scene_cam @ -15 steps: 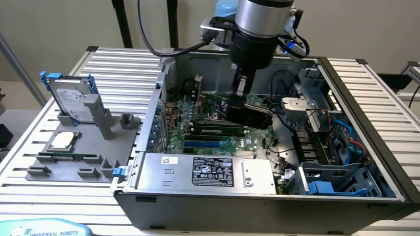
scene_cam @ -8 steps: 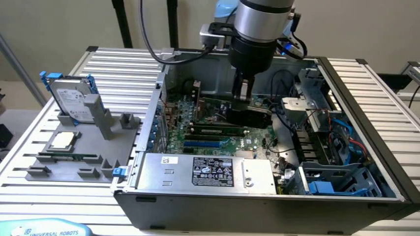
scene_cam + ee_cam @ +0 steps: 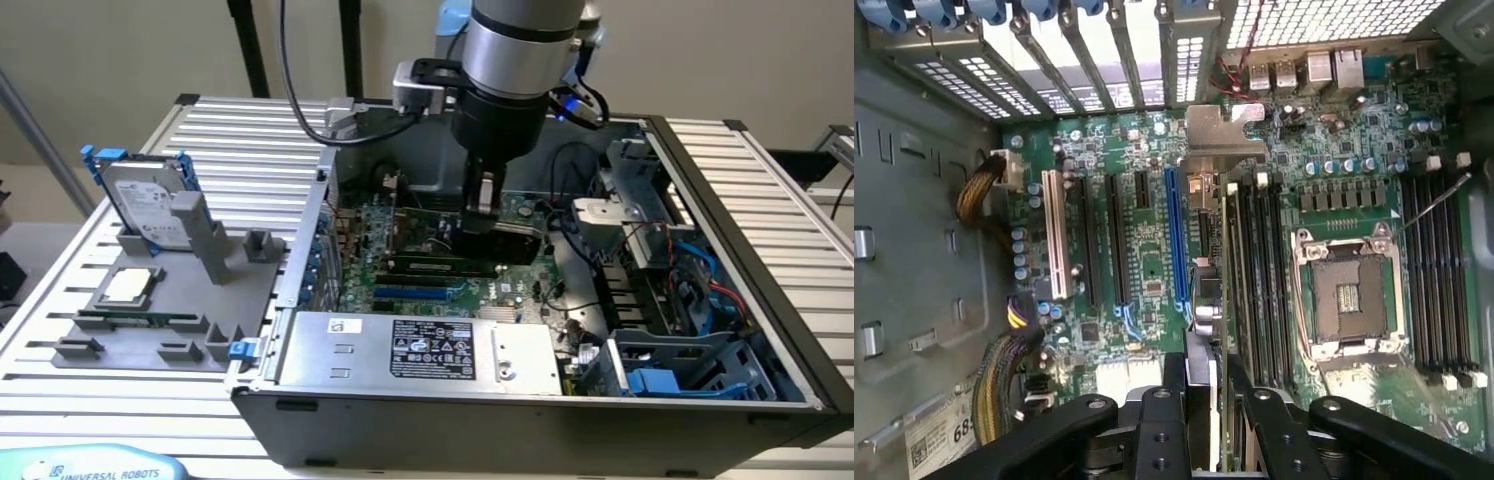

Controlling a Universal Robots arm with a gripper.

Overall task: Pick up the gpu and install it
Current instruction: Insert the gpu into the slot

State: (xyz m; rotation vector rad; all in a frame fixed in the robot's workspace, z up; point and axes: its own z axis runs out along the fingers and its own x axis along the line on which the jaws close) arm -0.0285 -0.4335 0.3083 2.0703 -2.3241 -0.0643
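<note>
The gpu (image 3: 505,240) shows as a thin dark card held edge-on over the green motherboard (image 3: 400,280) inside the open computer case (image 3: 747,260). My gripper (image 3: 481,205) reaches down from above and is shut on the card's top edge. In the wrist view the gpu (image 3: 1226,260) runs away from my gripper (image 3: 1219,385) as a narrow green edge. Its silver bracket (image 3: 1219,140) lies at the far end by the case's rear slot covers. The card stands between the long blue slot (image 3: 1174,240) and the black memory slots (image 3: 1264,270). Whether it touches the board I cannot tell.
An empty processor socket (image 3: 1349,295) lies beside the memory slots. A power supply (image 3: 427,350) fills the case's near side, with cables and a drive cage (image 3: 681,370) at the exterior view's right. Outside the case, a grey holder (image 3: 160,330) carries a hard drive (image 3: 147,205) and a processor chip (image 3: 127,287).
</note>
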